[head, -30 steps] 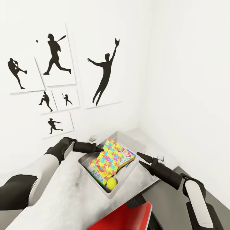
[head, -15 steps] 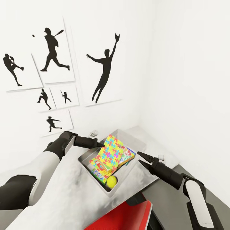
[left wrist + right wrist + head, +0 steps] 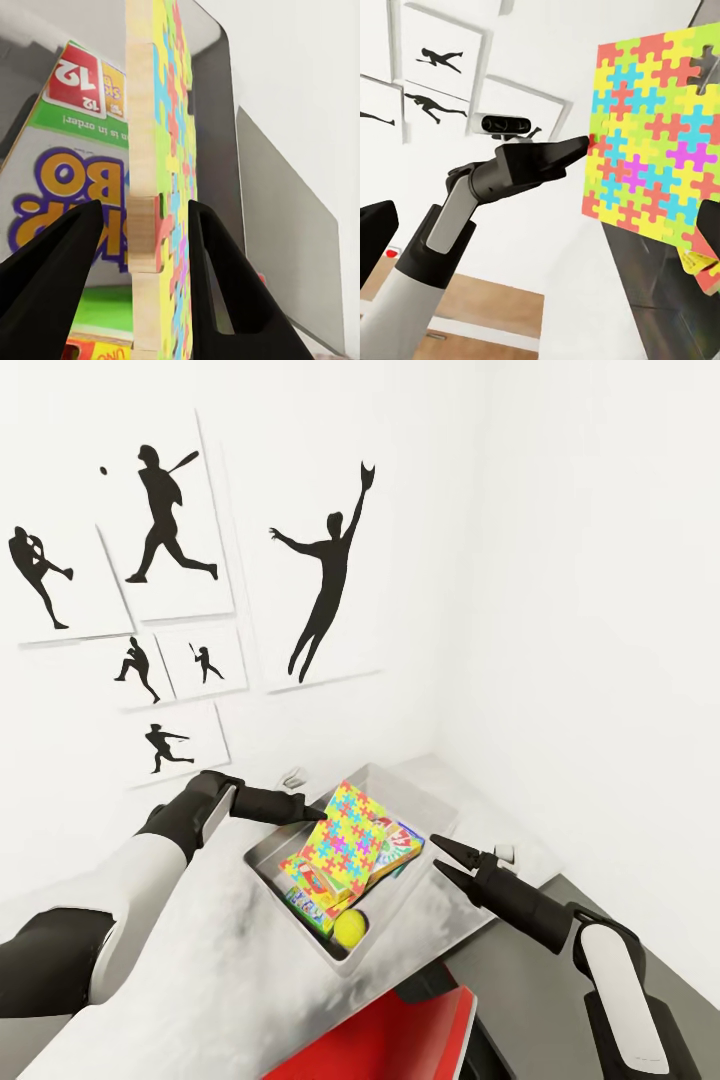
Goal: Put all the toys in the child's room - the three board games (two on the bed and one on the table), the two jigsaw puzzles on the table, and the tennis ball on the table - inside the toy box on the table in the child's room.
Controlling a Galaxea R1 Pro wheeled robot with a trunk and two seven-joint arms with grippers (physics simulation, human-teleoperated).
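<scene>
A jigsaw puzzle (image 3: pixel 345 830) stands on edge between the open left gripper (image 3: pixel 318 812) fingers, tilted over the toy box (image 3: pixel 420 800).

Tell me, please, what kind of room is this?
Probably a child's bedroom or playroom: baseball-player silhouette prints hang on the wall, and a grey toy box on the desk holds a jigsaw puzzle and a tennis ball.

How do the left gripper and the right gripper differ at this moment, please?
The left gripper reaches over the toy box, while the right gripper hangs beside the box's outer rim. In the left wrist view the left fingers straddle the edge of the tilted jigsaw puzzle; the right gripper's fingers hold nothing and stand apart. Both are black with tapered fingers.
</scene>
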